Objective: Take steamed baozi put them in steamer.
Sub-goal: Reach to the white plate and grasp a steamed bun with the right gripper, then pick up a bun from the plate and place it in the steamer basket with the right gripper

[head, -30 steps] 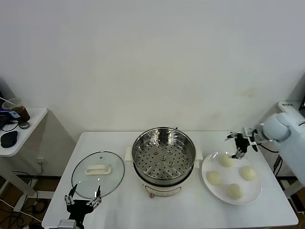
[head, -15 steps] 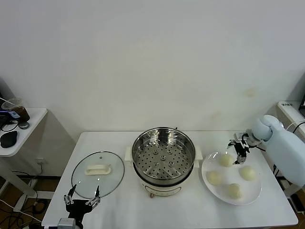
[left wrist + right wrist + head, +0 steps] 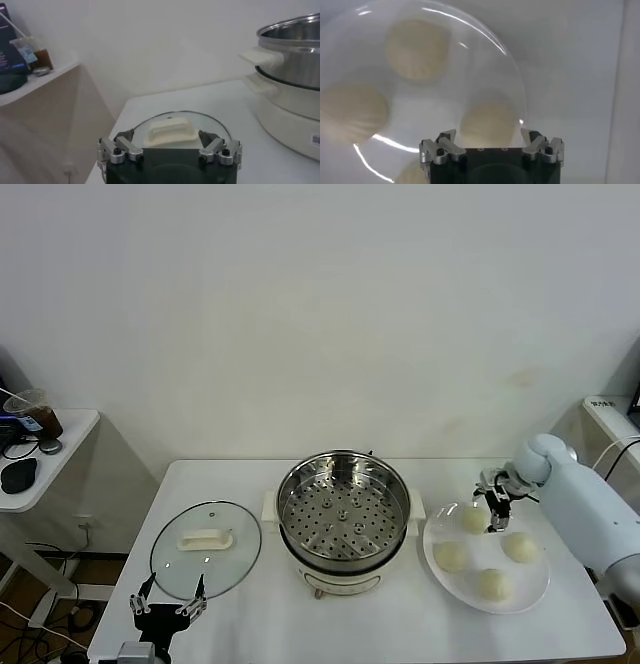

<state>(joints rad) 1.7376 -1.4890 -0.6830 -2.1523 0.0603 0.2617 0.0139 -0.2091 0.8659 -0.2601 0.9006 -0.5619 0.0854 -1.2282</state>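
Several pale round baozi lie on a white plate [image 3: 484, 554] at the table's right. The steel steamer [image 3: 343, 514] with its perforated tray stands empty at the centre, also in the left wrist view [image 3: 295, 45]. My right gripper [image 3: 497, 504] hovers open over the plate's far edge, beside the far-left baozi [image 3: 474, 521]. In the right wrist view that baozi [image 3: 489, 122] sits just beyond the open right gripper [image 3: 489, 137], untouched, with other baozi [image 3: 417, 48] farther off. My left gripper [image 3: 168, 609] waits open at the table's front left edge.
A glass lid [image 3: 205, 549] with a white handle [image 3: 170, 130] lies left of the steamer, just beyond my left gripper [image 3: 169, 139]. A side table [image 3: 40, 459] with a drink cup and a mouse stands at far left. The table edge runs close to the plate's right.
My right arm has swung in toward the plate, bringing its gripper lower and nearer the far-left baozi. The left gripper has sunk slightly at the table's front edge.
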